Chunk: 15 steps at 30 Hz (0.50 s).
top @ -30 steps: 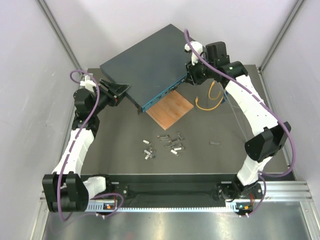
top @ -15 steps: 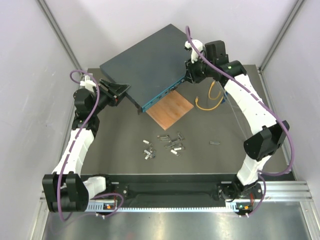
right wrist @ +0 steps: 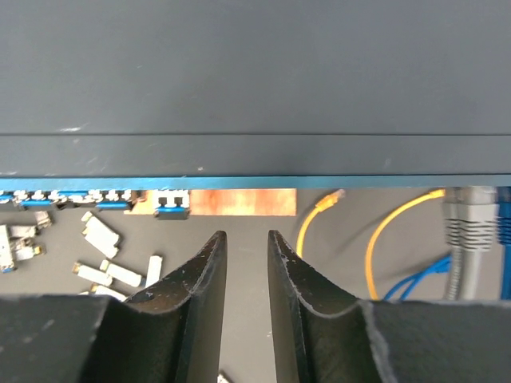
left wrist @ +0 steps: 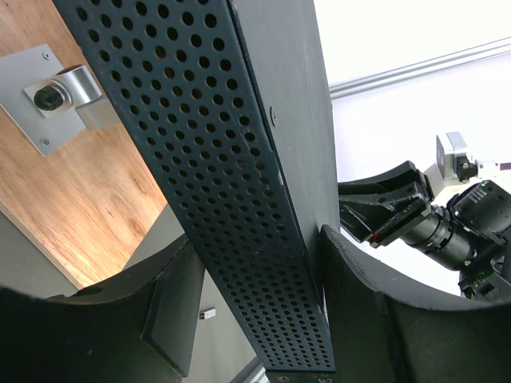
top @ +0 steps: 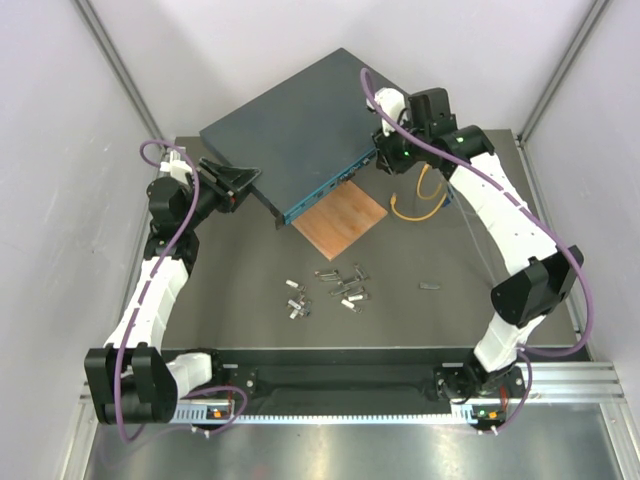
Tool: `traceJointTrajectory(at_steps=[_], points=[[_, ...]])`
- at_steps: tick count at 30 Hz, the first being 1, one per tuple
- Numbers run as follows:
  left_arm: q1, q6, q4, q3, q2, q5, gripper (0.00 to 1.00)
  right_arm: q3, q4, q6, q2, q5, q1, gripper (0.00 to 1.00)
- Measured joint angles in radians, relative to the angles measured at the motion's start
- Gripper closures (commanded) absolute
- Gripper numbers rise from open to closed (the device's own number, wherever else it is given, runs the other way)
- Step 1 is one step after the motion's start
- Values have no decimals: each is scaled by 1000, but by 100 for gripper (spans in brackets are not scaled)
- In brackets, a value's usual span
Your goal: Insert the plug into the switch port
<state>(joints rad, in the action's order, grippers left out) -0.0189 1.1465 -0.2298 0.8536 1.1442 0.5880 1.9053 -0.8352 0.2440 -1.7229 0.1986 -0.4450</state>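
Note:
The switch (top: pixel 285 125), a large flat dark blue-grey box, lies at the back with its teal front face (top: pixel 330 185) toward the table's middle. My left gripper (top: pixel 243 185) is shut on its left corner; in the left wrist view its jaws straddle the perforated side wall (left wrist: pixel 239 199). My right gripper (top: pixel 383 152) is by the switch's right corner, narrowly open and empty (right wrist: pixel 243 235). Ahead of it are the teal face (right wrist: pixel 239 182) and its sockets (right wrist: pixel 172 199). A yellow cable (top: pixel 420 208) with its plug (right wrist: pixel 329 198) lies right of the switch.
A thin brown board (top: pixel 340 220) lies under the switch's front edge. Several small metal modules (top: pixel 330 288) are scattered mid-table, also in the right wrist view (right wrist: pixel 100 235). A blue cable (right wrist: pixel 407 279) and a grey plug (right wrist: pixel 467 223) lie by the yellow cable. A small dark piece (top: pixel 428 286) lies right.
My right wrist has shifted a little at the switch's right corner. The left arm and the switch have not moved.

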Motion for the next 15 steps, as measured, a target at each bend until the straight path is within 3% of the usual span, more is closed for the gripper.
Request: traceJointTrajectory(at_steps=[15], points=[[0, 0, 0, 0, 0, -1, 100, 66, -20, -36, -22, 84, -2, 74]])
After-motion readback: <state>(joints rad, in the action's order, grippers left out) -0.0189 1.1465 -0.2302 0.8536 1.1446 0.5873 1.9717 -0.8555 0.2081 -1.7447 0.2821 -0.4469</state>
